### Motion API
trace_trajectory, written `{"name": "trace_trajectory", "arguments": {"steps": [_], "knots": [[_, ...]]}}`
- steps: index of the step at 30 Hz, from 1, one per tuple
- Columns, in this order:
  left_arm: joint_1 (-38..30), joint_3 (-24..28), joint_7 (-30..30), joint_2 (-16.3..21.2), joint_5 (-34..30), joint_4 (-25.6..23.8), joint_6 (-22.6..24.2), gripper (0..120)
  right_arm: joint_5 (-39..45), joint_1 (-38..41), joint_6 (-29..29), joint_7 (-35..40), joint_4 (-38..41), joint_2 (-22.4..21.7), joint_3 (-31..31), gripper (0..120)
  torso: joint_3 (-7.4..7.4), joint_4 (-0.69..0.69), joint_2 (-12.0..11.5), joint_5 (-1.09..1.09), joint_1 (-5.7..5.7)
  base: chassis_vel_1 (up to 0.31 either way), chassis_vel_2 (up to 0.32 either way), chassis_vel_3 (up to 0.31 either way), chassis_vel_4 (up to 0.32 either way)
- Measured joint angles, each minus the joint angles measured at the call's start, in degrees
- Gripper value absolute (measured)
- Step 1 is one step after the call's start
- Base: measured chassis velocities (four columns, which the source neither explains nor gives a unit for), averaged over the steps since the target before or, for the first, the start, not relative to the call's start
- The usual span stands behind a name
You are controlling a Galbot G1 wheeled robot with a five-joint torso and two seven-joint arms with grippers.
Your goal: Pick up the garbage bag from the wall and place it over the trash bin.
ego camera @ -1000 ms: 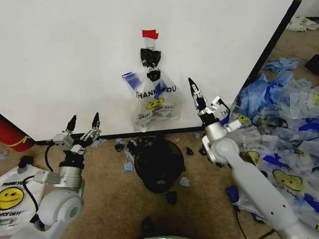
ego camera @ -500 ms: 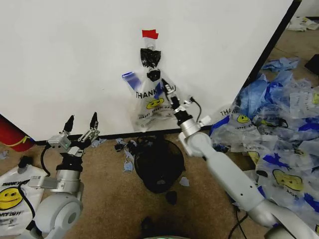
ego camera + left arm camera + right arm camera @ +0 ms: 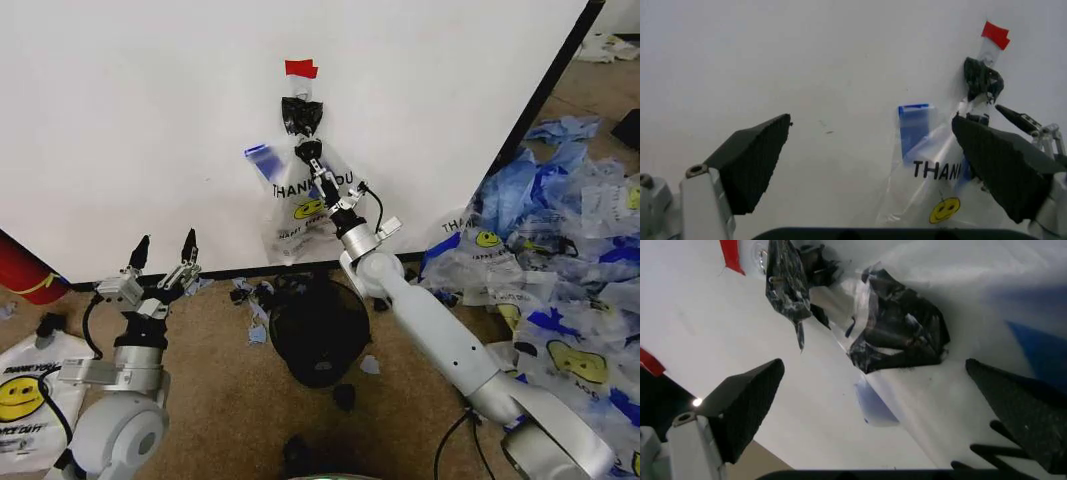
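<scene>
Right end effector [image 3: 318, 177] (fingers spread, holding nothing) reaches garbage bag [image 3: 305, 210] top.

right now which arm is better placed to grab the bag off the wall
Right. The right gripper is open right at the top of the bag on the wall; the left gripper is far aside.

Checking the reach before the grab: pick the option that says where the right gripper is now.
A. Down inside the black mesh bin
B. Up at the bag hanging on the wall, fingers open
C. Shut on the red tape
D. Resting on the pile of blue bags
B: the right gripper is raised against the garbage bag on the wall, jaws spread, above the trash bin.
</scene>
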Motion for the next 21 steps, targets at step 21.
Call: {"name": "trace_trajectory", "arguments": {"steps": [21], "knots": [[1.2, 0.6, 0.4, -1.3, 0.7, -0.1, -0.5, 95, -3.4, 1.9, -0.1, -4.2, -4.0, 0.6, 1.1, 98, 0.0, 0.0, 0.0, 0.0, 0.0, 0.0, 0.0, 0.0, 0.0]]}}
